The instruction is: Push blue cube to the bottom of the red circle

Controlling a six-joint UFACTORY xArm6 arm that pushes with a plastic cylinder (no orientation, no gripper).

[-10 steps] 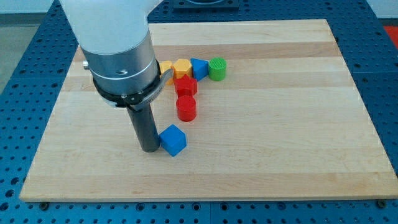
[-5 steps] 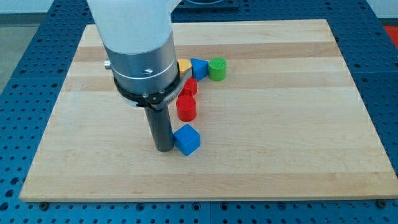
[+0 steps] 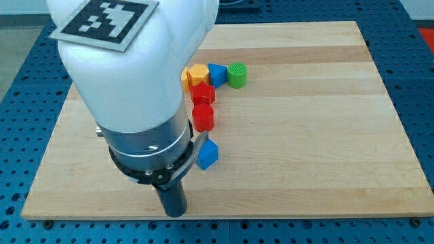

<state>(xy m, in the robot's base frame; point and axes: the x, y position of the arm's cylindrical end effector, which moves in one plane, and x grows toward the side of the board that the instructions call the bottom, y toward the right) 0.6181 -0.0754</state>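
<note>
The blue cube (image 3: 207, 154) sits on the wooden board (image 3: 305, 122) just below the red cylinder (image 3: 203, 118), a small gap apart; the arm's body covers its left edge. My tip (image 3: 175, 213) rests near the board's bottom edge, below and to the left of the blue cube, not touching it.
A red block (image 3: 203, 93) lies above the red cylinder. Along the top run a yellow block (image 3: 185, 76), an orange block (image 3: 198, 73), a blue block (image 3: 217, 73) and a green cylinder (image 3: 237, 74). The arm's white and silver body (image 3: 135, 88) hides the board's left middle.
The blue cube moved right to under the red cylinder. My tip then left it and moved toward the view's bottom, near the board's bottom edge.
</note>
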